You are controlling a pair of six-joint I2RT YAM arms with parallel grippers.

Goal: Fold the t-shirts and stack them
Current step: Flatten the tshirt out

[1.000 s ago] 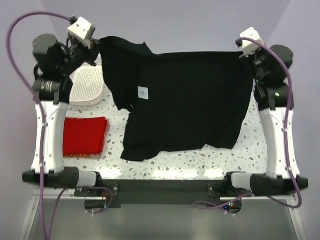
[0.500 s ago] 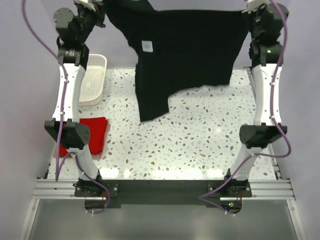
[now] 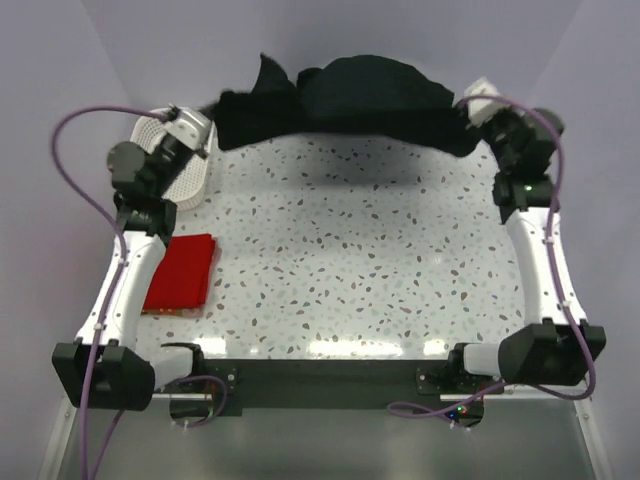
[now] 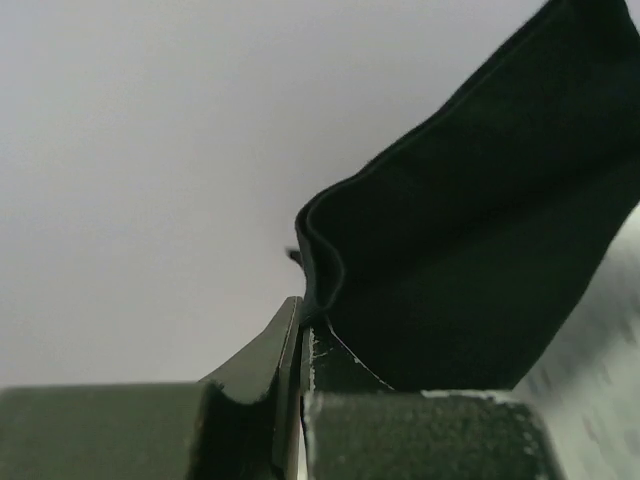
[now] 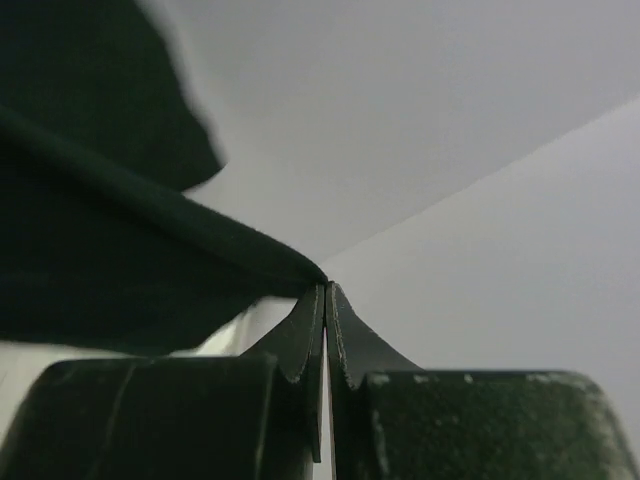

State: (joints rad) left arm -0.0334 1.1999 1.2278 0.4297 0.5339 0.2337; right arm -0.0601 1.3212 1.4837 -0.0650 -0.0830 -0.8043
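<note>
Left end effector is clamped on a rolled edge of the black shirt. Right end effector pinches another edge, its jaws pressed together. The shirt hangs bunched between the 2 above the far edge of the tabletop.

Each grip holds only thin fabric, so pulling apart could slip it free, and the bunch could land creased.

The cloth looks soft, matte and limp. The red shirt lies folded, a flat rectangle at left.

High overview, wrist close-ups, black t-shirt shared
</note>
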